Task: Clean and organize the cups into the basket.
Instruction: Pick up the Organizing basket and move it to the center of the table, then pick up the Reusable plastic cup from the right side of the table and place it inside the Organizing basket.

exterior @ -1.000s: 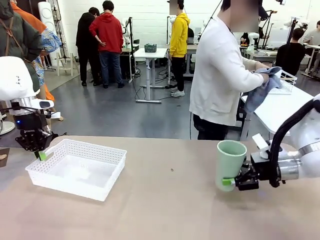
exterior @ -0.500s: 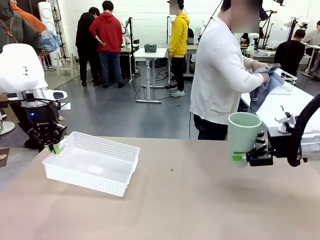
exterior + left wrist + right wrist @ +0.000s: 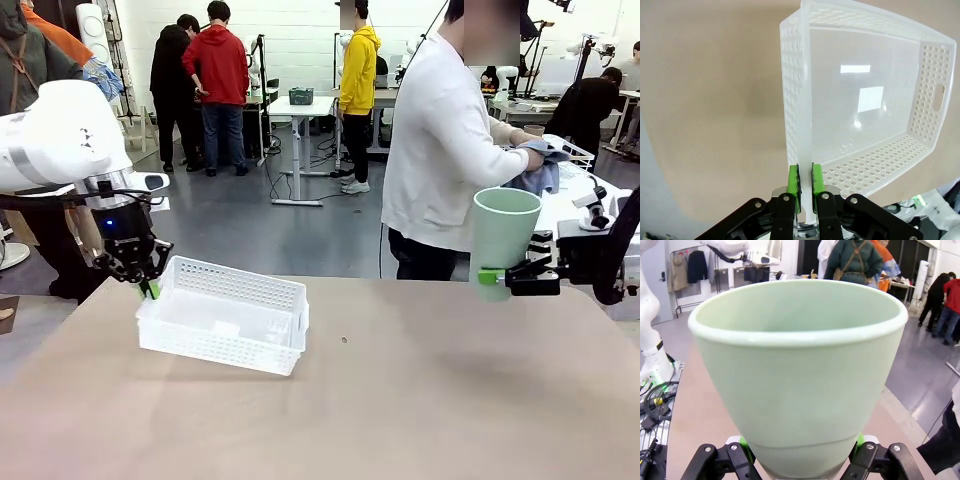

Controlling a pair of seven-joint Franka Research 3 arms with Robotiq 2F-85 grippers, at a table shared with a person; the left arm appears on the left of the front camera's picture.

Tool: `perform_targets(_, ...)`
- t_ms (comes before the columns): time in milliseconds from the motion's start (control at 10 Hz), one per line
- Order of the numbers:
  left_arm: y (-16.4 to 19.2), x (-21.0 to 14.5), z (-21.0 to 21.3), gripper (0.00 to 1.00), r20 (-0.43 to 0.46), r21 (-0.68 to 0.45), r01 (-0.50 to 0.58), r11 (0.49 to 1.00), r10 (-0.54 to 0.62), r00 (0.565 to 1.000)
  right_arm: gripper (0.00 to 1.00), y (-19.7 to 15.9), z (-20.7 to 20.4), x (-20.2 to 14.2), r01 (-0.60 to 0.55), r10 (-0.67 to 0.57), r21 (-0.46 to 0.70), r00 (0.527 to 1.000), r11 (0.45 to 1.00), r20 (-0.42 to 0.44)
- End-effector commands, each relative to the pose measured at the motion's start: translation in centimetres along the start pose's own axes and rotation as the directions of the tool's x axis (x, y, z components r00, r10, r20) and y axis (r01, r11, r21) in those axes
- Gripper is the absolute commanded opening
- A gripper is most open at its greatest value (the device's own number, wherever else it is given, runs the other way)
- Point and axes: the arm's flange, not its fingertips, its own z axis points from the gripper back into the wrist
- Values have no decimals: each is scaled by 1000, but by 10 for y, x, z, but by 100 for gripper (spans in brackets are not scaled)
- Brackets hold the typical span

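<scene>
While I stood watching across the tan table [image 3: 400, 410], I counted one basket [image 3: 215, 350], one cup [image 3: 503, 240], two grippers and one person [image 3: 440, 150] at the far side. The basket, white and latticed, lay toward the left of the table, its long walls running slantwise to the near edge. The left gripper [image 3: 148, 288] pointed down at its left end with the green pads clamped tight on the rim of that short wall, one pad inside and one outside. I could not tell whether the basket's floor lay flat on the top or hung a little above it. Nothing lay inside it. The pale green cup stood upright, mouth up, held in the air off the table's far right corner. The right gripper [image 3: 490, 278] reached in level from the right and gripped it low on its side, a pad on each flank. Basket and cup were well apart, and a broad stretch of open tabletop ran between them, marked by one small dark speck [image 3: 344, 340] near the middle. The whole near half of the table lay open too. The person stood just beyond the far edge, turned toward a second table on the right, both hands on a blue-grey cloth [image 3: 540, 175] close behind the cup's rim.
</scene>
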Motion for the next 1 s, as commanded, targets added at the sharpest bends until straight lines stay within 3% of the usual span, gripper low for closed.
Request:
perform_targets(0,-23,6,-5,0,7,-34,-36,999,36,999,4,-8,1,13,37,-36,-62,999,997,26)
perform_targets(400,-64,0,-7,0,29,-64,-50,997,52,998,4,-15,12,22,35,-31,-79,999,996,41)
perform_targets(900,-110,-11,-24,0,29,-51,15,999,-14,999,4,-16,15,20,9,-7,-56,1000,998,23)
